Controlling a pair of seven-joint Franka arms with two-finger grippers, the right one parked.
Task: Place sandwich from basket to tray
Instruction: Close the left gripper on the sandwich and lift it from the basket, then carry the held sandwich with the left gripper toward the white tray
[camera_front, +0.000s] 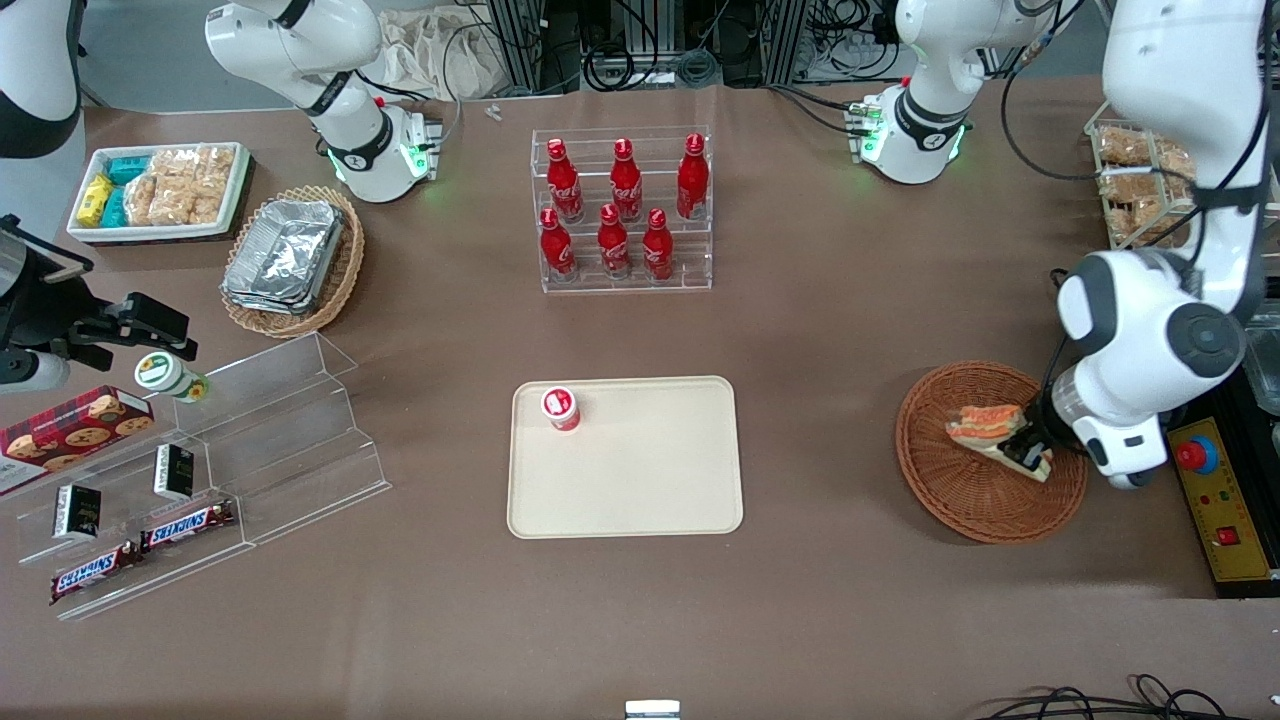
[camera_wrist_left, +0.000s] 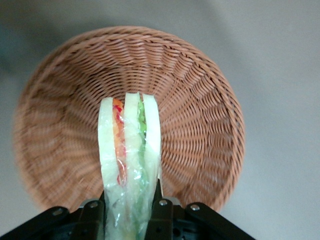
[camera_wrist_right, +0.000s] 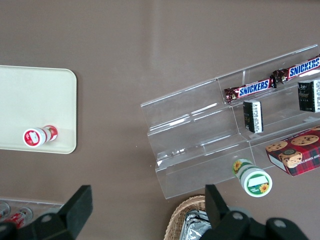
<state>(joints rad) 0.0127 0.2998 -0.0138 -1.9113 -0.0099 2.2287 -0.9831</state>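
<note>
Claw (camera_wrist_left: 131, 202) clamping sandwich (camera_wrist_left: 131, 150) above basket (camera_front: 960, 495), brown tabletop (camera_front: 820, 330).

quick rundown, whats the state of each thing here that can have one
gripper: over the basket, shut on the sandwich
sandwich: wrapped, held on edge between the fingers, above the basket floor
basket: nothing else in it
tray: flat on the table, holds only a small red-and-white bottle
red bottles: six, upright in the clear rack, capped
</note>
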